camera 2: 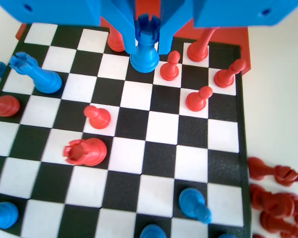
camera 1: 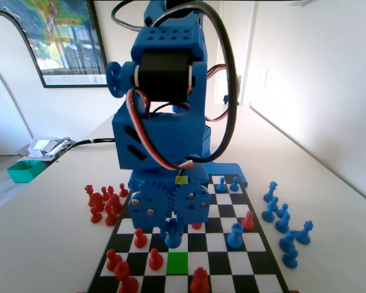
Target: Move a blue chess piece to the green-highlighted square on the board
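Gripper (camera 2: 148, 37) is low over the board (camera 2: 161, 126), its jaws closed against the sides of the blue piece (camera 2: 145, 49), which has a notched crown. In the fixed view the piece (camera 1: 173, 235) stands upright, just behind the green square (camera 1: 177, 262). Red pieces (camera 2: 186, 82) stand near the blue piece on the board.

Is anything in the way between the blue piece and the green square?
No. The blue piece sits between the hand's jaws, right behind the green square. The square looks bare; a red pawn stands on the square beside it.
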Motion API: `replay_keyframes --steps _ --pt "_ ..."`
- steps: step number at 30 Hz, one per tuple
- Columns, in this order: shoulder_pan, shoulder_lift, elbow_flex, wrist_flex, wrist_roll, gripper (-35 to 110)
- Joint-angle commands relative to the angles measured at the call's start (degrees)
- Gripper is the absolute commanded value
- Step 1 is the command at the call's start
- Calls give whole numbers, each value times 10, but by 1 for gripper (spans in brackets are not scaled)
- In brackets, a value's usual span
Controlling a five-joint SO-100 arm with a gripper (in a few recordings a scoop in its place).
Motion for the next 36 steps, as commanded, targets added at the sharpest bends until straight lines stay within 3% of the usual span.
replay_keyframes --steps 1,17,36 --pt "-1 10 -33 -19 5 1" --pt "-2 -19 4 -99 -2 1" --pt "0 -23 23 -110 -13 1"
